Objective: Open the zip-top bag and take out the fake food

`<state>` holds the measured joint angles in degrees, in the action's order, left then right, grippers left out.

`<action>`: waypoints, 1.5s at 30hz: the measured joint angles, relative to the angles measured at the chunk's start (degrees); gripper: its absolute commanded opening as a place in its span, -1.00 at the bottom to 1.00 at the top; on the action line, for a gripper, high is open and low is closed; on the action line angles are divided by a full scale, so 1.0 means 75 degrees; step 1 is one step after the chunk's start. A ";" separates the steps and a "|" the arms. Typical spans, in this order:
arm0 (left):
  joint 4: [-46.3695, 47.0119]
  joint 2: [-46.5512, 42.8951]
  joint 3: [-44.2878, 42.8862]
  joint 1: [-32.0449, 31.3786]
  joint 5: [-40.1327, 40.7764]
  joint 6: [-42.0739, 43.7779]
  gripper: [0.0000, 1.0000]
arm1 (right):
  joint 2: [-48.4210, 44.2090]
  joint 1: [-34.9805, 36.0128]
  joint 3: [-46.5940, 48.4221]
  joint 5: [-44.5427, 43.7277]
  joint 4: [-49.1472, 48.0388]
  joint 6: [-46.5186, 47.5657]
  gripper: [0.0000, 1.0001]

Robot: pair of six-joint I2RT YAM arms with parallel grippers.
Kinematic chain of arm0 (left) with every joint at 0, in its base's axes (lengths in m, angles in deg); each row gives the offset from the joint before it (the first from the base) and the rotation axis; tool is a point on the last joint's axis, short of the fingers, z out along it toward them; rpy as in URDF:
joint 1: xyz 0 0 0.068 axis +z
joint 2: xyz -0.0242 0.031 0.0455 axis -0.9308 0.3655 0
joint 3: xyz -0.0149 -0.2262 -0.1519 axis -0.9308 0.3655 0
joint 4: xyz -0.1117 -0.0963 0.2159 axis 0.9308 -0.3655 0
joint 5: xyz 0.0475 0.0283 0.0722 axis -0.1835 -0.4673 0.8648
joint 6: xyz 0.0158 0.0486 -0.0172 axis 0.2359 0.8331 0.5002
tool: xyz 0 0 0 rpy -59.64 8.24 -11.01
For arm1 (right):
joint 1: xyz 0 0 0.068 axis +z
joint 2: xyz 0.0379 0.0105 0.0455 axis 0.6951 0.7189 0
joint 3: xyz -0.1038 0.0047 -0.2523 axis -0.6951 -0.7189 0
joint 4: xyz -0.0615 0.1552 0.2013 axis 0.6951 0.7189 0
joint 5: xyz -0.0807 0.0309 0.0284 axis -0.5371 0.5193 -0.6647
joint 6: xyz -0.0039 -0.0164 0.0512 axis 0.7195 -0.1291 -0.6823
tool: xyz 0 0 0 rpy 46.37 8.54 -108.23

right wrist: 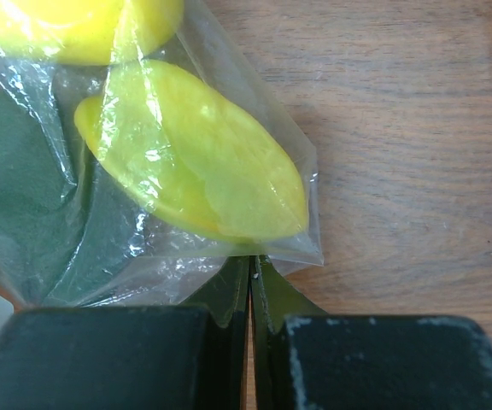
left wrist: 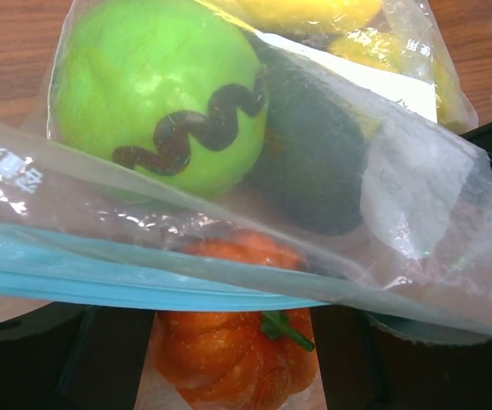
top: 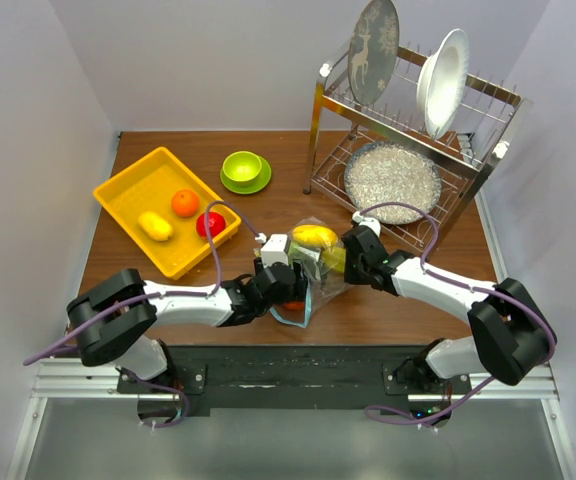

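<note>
Right tool (right wrist: pixel 250 286) is pinched together on a corner of the bag (right wrist: pixel 169 256). Left tool (left wrist: pixel 229 333) stands apart, astride the blue zip strip (left wrist: pixel 101 286) and an orange pumpkin (left wrist: pixel 229 367). The bag lies mid-tabletop (top: pixel 288 200), near side, holding a green fruit (left wrist: pixel 156 94) and a yellow fruit (right wrist: pixel 203 162).

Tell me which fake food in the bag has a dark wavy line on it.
The round lime-green fruit; the orange pumpkin, the dark green piece and the yellow ones are plain.

Overhead; wrist close-ups sharing zip-top bag (left wrist: pixel 417 188)
</note>
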<state>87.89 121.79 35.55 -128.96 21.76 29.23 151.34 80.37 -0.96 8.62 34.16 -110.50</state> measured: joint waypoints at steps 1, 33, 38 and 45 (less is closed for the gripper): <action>0.0003 -0.0020 0.0017 0.0000 0.0003 -0.0020 0.33 | 0.0000 -0.0003 0.0000 0.0006 -0.0003 0.0000 -1.00; -0.1923 -0.1801 0.0254 0.0020 -0.0137 0.0137 -0.58 | 0.0099 -0.0012 0.0000 -0.0032 0.0012 0.0000 -1.00; -0.3375 -0.2649 0.0254 0.0312 -0.0085 -0.0050 -0.58 | 0.0099 -0.0020 0.0000 -0.0026 0.0009 0.0006 -1.00; -0.5027 -0.4342 0.0181 0.1411 0.0125 -0.0041 -0.56 | 0.0099 -0.0041 0.0000 0.0020 -0.0003 0.0058 -1.00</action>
<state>50.19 89.22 36.90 -118.38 22.70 28.92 152.08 80.07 -0.96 8.77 34.14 -110.06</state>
